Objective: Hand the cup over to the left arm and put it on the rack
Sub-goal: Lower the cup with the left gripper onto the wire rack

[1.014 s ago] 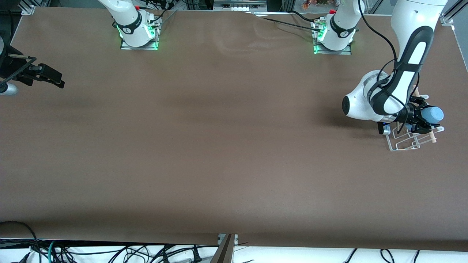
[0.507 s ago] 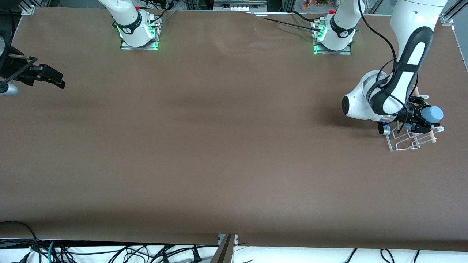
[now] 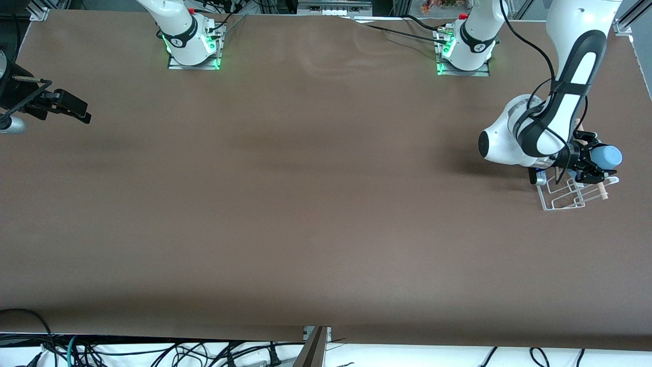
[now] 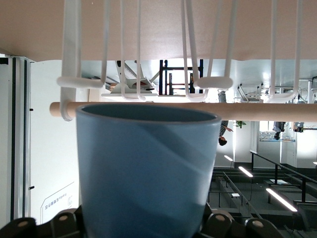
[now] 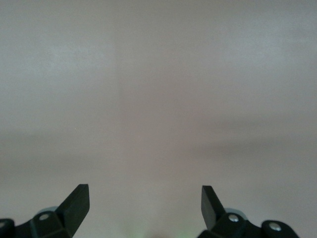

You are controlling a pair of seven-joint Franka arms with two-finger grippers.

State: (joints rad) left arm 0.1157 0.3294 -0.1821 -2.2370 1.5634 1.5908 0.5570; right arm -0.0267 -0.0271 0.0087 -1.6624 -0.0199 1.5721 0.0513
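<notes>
Cup [image 3: 608,156] in left claw [image 3: 591,164], rack [image 3: 565,196] part-hidden

Robotics lab, bolted arm bases [image 3: 192,48], brown table [image 3: 305,204], tangled cables [image 3: 153,351]

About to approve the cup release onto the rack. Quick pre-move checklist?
1. Left gripper shut on the cup: ok.
2. Cup over the rack: ok.
3. Cup upside down, mouth facing the table: ok.
4. Cup resting on the prongs: not yet.
5. Right gripper waiting with jaws open over the right arm's end of the table: ok.
</notes>
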